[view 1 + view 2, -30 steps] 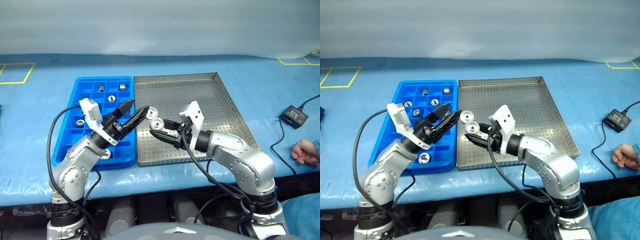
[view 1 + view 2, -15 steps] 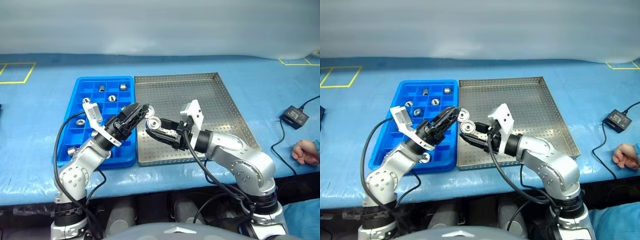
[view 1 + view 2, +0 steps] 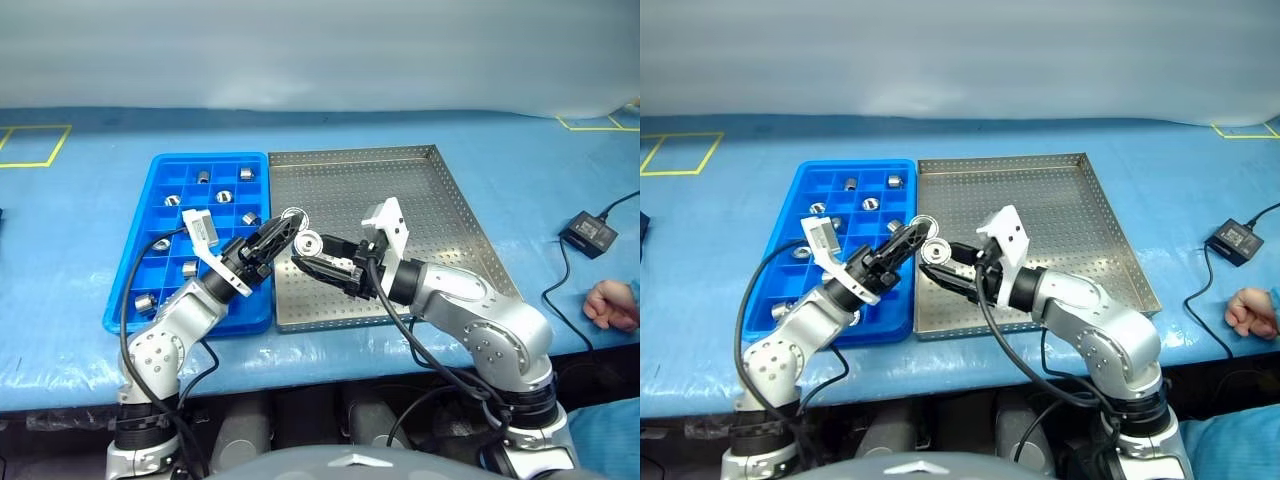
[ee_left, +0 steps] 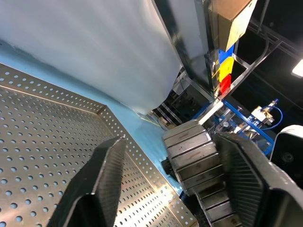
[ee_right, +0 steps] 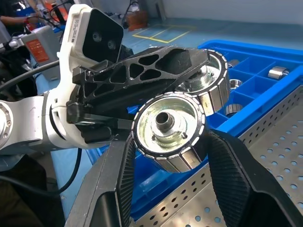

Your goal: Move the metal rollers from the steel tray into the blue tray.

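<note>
two rollers held nose to nose over the seam between the trays

head views: two grippers meet above the near-left corner of the steel tray (image 3: pixel 400 190), beside the blue tray (image 3: pixel 150 210). the right gripper (image 3: pixel 303 253) points toward the left arm and is clamped on a metal roller (image 3: pixel 310 241). the left gripper (image 3: pixel 290 224) reaches in from the blue tray's side, and a second roller (image 3: pixel 293 215) sits at its tip; the two rollers are just beside each other, touching or nearly so. several more metal rollers (image 3: pixel 203 177) lie singly in the blue tray's compartments. a black box (image 3: pixel 587 233) with a cable lies on the blue table cover at the right, and a person's hand (image 3: pixel 610 303) rests at that edge.

left wrist view: the left gripper's fingers (image 4: pixel 94 184) stand part open, with a segmented roller (image 4: pixel 191 158) against the inner face of one finger; whether both fingers press it, i cannot tell. the perforated tray floor lies beyond.

right wrist view: the right gripper's fingers (image 5: pixel 227 175) are closed on a roller (image 5: pixel 168 130), one on each side. the left gripper's black finger lies across the second roller (image 5: pixel 213 80) just behind it, over the blue tray's edge.
</note>
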`<act>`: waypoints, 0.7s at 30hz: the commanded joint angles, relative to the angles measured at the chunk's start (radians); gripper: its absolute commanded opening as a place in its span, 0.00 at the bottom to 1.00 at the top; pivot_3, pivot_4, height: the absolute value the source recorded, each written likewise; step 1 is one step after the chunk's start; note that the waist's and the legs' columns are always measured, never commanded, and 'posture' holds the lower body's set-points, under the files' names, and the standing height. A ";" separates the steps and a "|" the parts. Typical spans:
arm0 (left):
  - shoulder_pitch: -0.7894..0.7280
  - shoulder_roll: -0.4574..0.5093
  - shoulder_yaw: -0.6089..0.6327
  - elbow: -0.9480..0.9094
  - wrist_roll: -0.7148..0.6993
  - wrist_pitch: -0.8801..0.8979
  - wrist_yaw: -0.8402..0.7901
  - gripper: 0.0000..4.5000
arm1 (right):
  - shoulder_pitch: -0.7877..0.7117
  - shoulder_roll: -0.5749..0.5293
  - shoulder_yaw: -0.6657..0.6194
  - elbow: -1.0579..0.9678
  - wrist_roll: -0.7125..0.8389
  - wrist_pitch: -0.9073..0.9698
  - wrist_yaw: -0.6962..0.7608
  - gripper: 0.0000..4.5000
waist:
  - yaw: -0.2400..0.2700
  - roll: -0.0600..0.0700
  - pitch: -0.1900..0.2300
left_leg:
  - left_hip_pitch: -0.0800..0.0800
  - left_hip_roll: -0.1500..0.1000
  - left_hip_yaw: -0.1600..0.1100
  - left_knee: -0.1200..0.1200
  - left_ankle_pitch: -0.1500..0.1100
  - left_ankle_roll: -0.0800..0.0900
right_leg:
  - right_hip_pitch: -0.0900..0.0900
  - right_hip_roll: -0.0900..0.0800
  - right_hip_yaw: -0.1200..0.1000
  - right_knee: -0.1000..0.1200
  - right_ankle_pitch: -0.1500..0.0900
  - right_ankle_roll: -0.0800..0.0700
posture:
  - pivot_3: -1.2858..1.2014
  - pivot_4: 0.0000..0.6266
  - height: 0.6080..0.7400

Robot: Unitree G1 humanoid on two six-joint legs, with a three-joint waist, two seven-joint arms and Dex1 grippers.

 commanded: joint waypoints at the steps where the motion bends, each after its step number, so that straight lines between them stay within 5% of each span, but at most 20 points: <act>1: -0.013 0.003 -0.009 -0.009 -0.016 0.002 -0.007 0.35 | -0.021 0.004 -0.006 -0.042 0.022 -0.036 0.001 0.47 | 0.000 0.000 0.000 | 0.000 0.000 0.000 0.000 0.000 0.000 | 0.000 0.000 0.000 0.000 0.000 0.000 | 0.51 0.24 1.00; 11: -0.016 0.011 -0.005 0.000 -0.010 0.003 0.050 0.29 | -0.035 -0.025 0.020 -0.029 -0.084 -0.088 -0.051 0.47 | 0.000 0.000 0.000 | 0.000 0.000 0.000 0.000 0.000 0.000 | 0.000 0.000 0.000 0.000 0.000 0.000 | 0.51 0.24 1.00; 15: -0.006 0.021 0.010 0.000 -0.002 0.003 0.096 0.29 | -0.114 -0.211 0.189 0.040 -0.492 -0.171 -0.215 0.47 | 0.000 0.000 0.000 | 0.000 -0.001 0.001 0.000 0.000 0.000 | -0.001 0.000 0.001 0.000 0.000 0.001 | 0.51 0.24 1.00; 21: 0.006 0.029 0.017 -0.005 0.004 0.002 0.148 0.29 | -0.168 -0.350 0.300 0.105 -0.798 -0.260 -0.303 0.47 | 0.008 -0.001 0.000 | -0.001 -0.002 0.001 -0.001 0.001 -0.001 | -0.002 0.000 0.001 -0.001 0.000 -0.002 | 0.51 0.24 1.00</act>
